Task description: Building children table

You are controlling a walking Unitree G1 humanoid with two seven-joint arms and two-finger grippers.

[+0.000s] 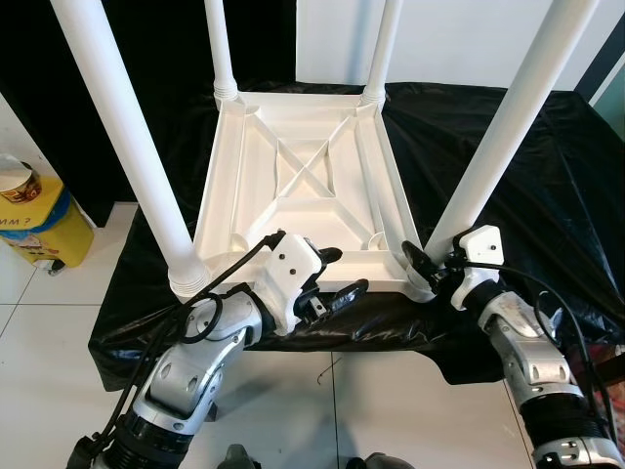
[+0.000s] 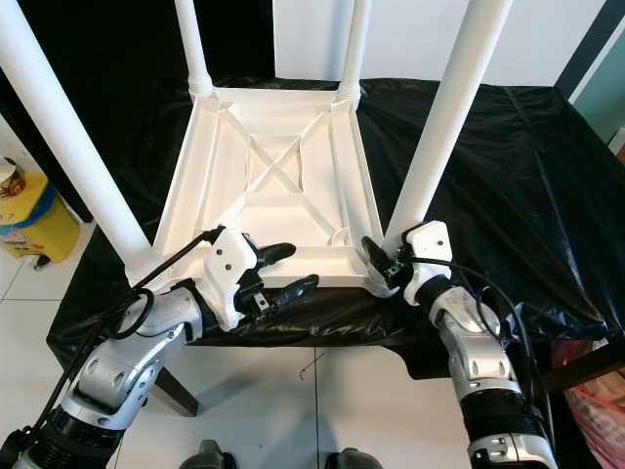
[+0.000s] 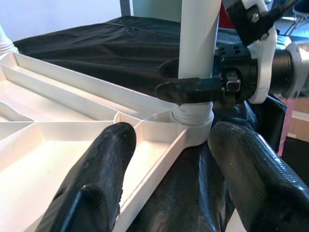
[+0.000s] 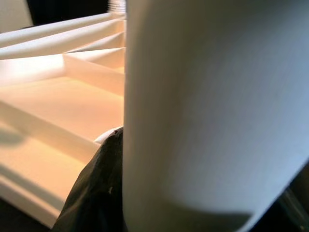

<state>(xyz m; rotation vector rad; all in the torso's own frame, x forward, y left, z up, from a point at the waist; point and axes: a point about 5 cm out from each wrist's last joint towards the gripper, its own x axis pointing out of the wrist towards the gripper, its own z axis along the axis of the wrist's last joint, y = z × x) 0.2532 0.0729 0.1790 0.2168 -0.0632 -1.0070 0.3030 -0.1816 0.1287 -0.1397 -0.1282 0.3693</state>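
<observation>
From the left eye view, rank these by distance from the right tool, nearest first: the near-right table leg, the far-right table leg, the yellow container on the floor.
1. Near-right table leg: the right tool is closed around its base.
2. Far-right table leg: at the upturned tabletop's far corner.
3. Yellow container: on the floor, far off to the robot's left.

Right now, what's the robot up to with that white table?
The robot is assembling a white children's table, which lies upside down on a surface covered in black cloth. All four legs stand in its corners. The right hand is clamped around the near right leg just above its socket. The left hand is open, its fingers straddling the table's near rim.
</observation>
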